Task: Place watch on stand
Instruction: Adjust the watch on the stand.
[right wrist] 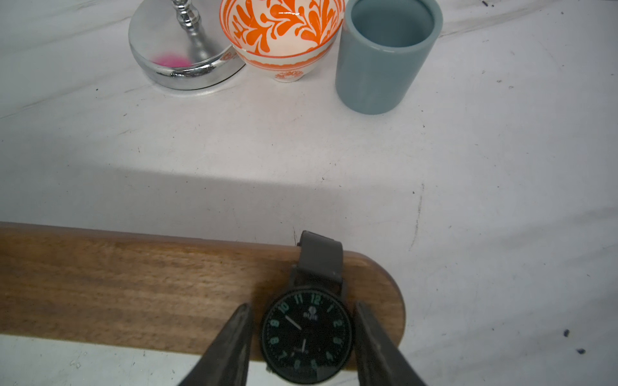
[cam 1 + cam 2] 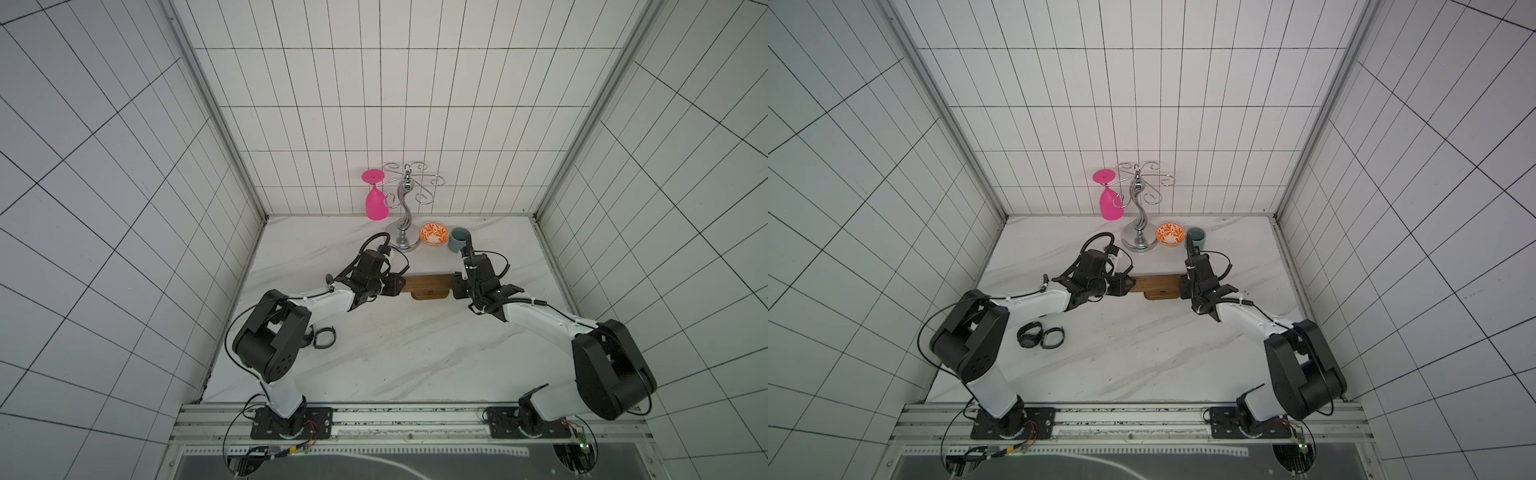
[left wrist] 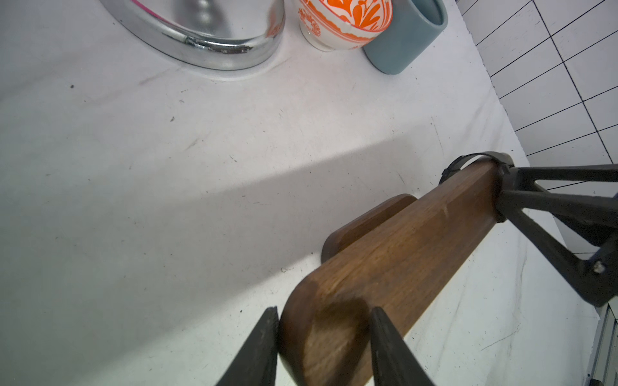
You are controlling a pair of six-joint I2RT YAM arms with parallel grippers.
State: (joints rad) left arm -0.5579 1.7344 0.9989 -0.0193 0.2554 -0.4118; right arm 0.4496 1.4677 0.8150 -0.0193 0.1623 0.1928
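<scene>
The stand (image 1: pixel 150 284) is smooth grained wood, the rack (image 1: pixel 180 63) mirror-bright chrome, the cup (image 1: pixel 378 73) matt

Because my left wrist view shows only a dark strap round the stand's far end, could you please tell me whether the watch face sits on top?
Observer: Yes, the right wrist view shows the watch lying face-up on the stand.
Operator: Thanks; are other watches on the table?
Observer: In a top view, a chunky watch and a slimmer watch lie on the table beside the left arm.
</scene>
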